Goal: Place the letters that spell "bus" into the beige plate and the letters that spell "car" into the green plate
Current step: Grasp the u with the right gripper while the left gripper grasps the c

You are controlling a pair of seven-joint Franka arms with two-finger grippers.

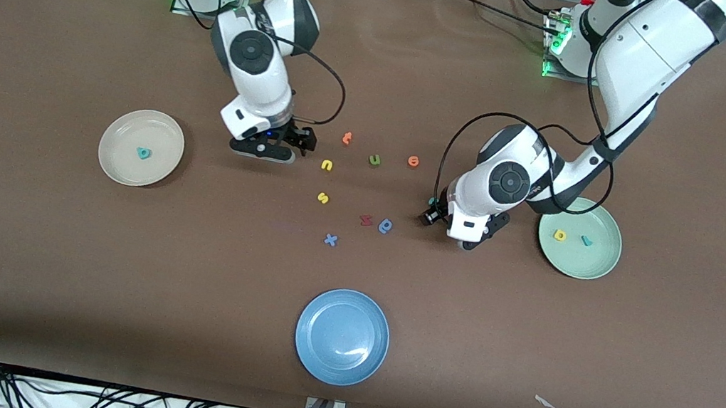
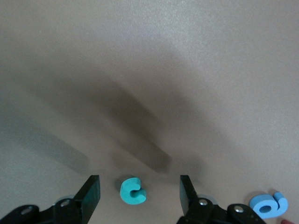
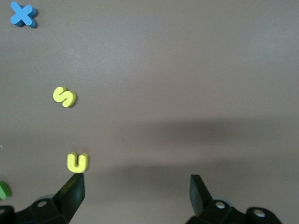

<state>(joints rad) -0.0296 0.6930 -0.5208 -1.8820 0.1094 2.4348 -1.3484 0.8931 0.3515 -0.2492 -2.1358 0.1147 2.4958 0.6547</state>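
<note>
A teal "c" [image 2: 133, 191] lies on the table between the fingers of my left gripper [image 2: 138, 193], which stands open, with a gap on each side of the letter. In the front view the left gripper [image 1: 429, 216] is low, beside the green plate [image 1: 594, 267], which holds a yellow "a" [image 1: 560, 235] and a teal "r" [image 1: 587, 241]. The beige plate [image 1: 117, 160] holds a teal "b" [image 1: 143, 153]. My right gripper [image 3: 135, 189] is open and empty [image 1: 302, 142]. A yellow "u" [image 3: 77, 161] lies just off one fingertip. The yellow "s" [image 3: 64, 97] lies nearer the front camera [image 1: 323, 198].
Loose letters lie mid-table: an orange one [image 1: 347, 137], a green "u" [image 1: 374, 160], another orange one [image 1: 413, 161], a red one [image 1: 366, 219], a blue "a"-like one [image 1: 386, 225] and a blue "x" [image 1: 330, 239]. A blue plate [image 1: 342, 336] sits near the front edge.
</note>
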